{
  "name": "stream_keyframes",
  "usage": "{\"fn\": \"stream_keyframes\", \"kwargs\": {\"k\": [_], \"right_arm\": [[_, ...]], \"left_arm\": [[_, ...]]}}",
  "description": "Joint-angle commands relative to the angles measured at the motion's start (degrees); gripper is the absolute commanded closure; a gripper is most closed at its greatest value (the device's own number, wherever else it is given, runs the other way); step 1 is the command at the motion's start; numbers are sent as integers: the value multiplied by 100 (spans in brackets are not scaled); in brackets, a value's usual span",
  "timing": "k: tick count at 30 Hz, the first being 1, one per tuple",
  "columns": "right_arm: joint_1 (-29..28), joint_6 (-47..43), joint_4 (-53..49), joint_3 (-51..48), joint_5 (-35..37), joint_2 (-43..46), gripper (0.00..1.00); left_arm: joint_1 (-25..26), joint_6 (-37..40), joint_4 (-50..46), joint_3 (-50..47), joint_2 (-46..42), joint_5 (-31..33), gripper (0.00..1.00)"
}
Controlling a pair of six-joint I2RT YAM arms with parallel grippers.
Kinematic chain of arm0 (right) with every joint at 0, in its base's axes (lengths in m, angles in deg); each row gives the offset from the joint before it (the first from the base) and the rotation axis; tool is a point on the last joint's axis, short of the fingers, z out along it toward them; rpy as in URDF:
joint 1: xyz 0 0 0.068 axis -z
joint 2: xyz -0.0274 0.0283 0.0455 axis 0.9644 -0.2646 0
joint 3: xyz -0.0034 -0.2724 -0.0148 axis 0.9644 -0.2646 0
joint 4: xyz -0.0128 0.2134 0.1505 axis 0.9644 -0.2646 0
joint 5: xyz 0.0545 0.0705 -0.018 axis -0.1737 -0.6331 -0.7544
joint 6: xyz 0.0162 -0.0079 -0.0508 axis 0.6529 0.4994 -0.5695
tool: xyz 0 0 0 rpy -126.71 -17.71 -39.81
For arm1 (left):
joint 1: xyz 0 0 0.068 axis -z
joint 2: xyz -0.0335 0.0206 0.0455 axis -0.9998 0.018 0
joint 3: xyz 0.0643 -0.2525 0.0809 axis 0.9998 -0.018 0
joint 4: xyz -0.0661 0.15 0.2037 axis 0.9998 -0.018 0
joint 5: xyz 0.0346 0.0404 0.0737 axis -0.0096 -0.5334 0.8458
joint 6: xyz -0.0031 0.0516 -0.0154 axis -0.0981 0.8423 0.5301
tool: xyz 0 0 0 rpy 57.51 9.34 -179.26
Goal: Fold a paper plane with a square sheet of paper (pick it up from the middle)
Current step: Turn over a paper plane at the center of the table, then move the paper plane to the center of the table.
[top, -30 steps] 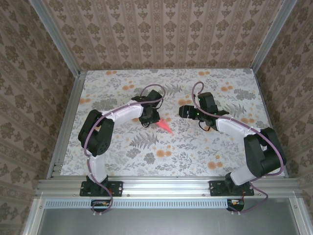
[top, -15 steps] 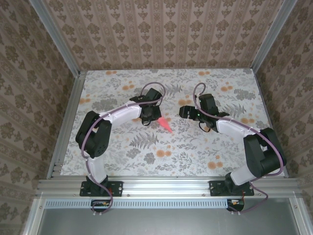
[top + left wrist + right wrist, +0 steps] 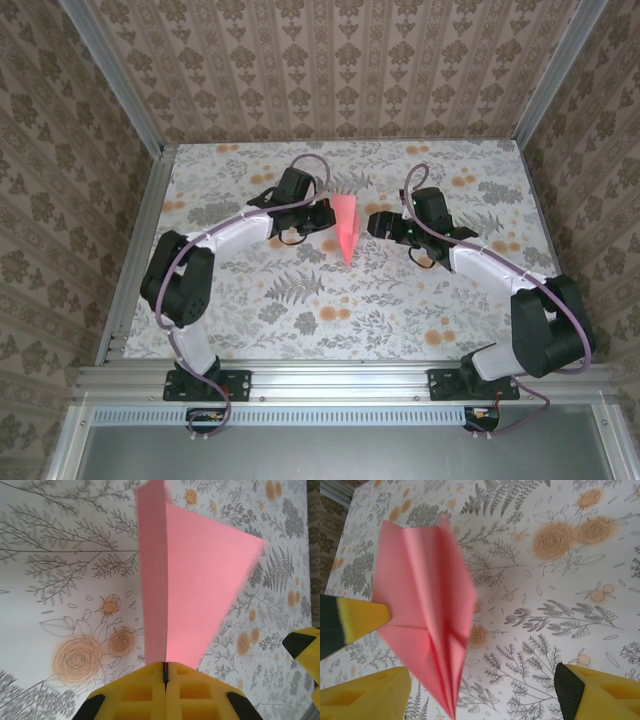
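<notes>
The paper plane is a pink-red pointed dart held above the flowered table, its tip toward the near edge. My left gripper is shut on it from the left. In the left wrist view its yellow fingers pinch the folded edge, and the paper plane rises ahead with one flap standing up. My right gripper hangs open just right of it, apart from the paper. In the right wrist view the paper plane shows its centre creases, left of the gap between my right gripper's fingers.
The flower-print table cover lies under both arms. Metal rails and papered walls close in the left, right and far sides. A fingertip of the other gripper shows at the right of the left wrist view.
My left gripper has swung toward the far side and turned, so the plane moved up-right and now shows its broad face. The right gripper has risen slightly.
</notes>
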Motion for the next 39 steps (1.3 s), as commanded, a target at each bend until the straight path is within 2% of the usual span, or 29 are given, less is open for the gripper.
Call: {"fn": "stream_keyframes", "kwargs": {"k": [1,6,11,18,21,27,34,39], "right_arm": [[-82,174,-406,92,-222,-92,25],[-406,193,-808,274,115,-345,38],[-793,117,-1229,589,649,-765,46],[-1161,-27,-1684,1126,1009,-1371,47],[-1199,-67,-1698,1207,953,-1484,47],[-1237,-132,-1639,1337,502,-1713,54],[-1252,-157,-1703,1567,464,-2035,57],[-1252,-241,-1774,1762,475,-2233,63]], "left_arm": [[-112,-54,653,-143,386,-823,100],[-152,-92,826,-116,826,-1091,100],[-252,-146,969,-286,961,-1086,100],[-323,-206,1017,-457,1009,-1084,100],[-332,-195,1011,-468,1009,-1109,100],[-332,-206,1007,-463,1007,-1127,100],[-332,-206,999,-467,1040,-1143,100],[-332,-205,982,-444,1050,-1144,100]]}}
